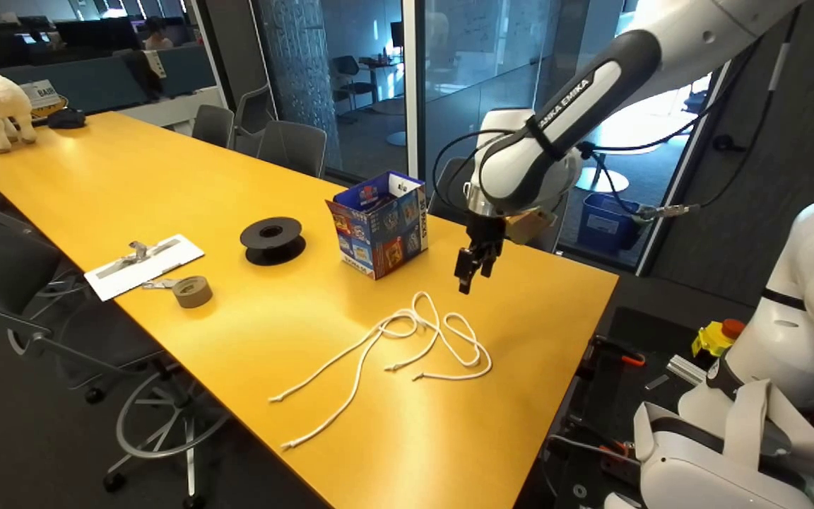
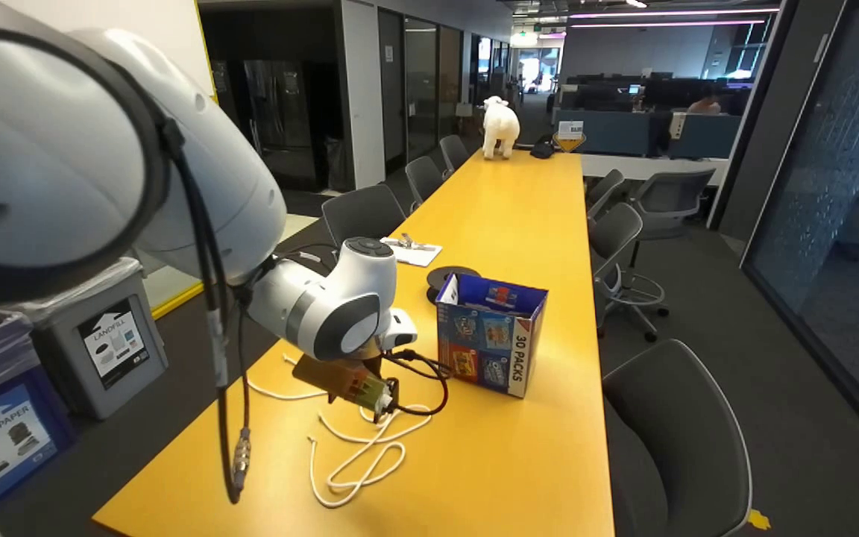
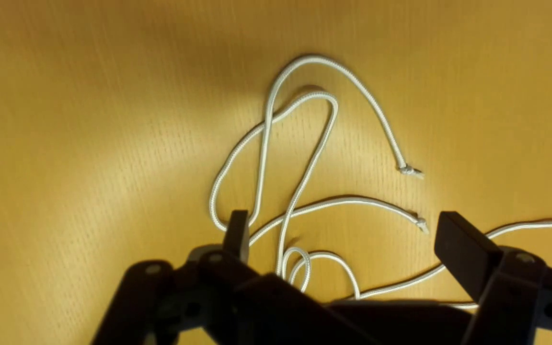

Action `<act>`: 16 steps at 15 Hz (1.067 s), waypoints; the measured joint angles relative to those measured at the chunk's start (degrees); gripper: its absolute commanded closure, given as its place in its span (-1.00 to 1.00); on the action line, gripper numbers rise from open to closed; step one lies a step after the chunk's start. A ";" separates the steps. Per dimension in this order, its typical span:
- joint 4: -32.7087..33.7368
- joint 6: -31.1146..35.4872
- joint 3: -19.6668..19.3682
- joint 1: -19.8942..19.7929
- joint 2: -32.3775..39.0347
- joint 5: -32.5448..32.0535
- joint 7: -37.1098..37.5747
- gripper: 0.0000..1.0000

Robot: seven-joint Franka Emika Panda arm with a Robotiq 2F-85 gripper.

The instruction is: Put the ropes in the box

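My gripper point(image 1: 476, 276) has its jaws wide apart, with free air down to the white ropes point(image 3: 263, 163) on the table point(image 1: 534, 318). The box point(image 1: 400, 237) nearby blocks a low sideways pass with its upright walls, but its uncovered top lets me in from above. Beyond it, past a gap, stands a black spool point(image 1: 273, 247); a dark cable point(image 2: 445, 394) loops out beside me, taking room

We see smooth, softly glossy, fine-grained wood in the table point(image 1: 336, 304) and textured, braided cord in the ropes point(image 3: 312, 163). Toward one long edge, the box point(image 1: 384, 232) looks like printed card; by the opposite edge, we take the clip point(image 1: 139, 251) for metal. The spool point(image 1: 273, 244) resembles smooth plastic. By a far corner, the sheep point(image 2: 501, 128) looks fleecy. The gripper point(image 3: 343, 225) looks matt.
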 measured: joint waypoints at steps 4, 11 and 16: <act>4.06 9.37 2.63 0.00 10.19 -1.52 4.74 -1.00; 14.92 14.75 2.30 0.04 24.71 -8.76 12.40 -1.00; 25.01 13.39 0.87 0.32 34.23 -11.58 14.98 -1.00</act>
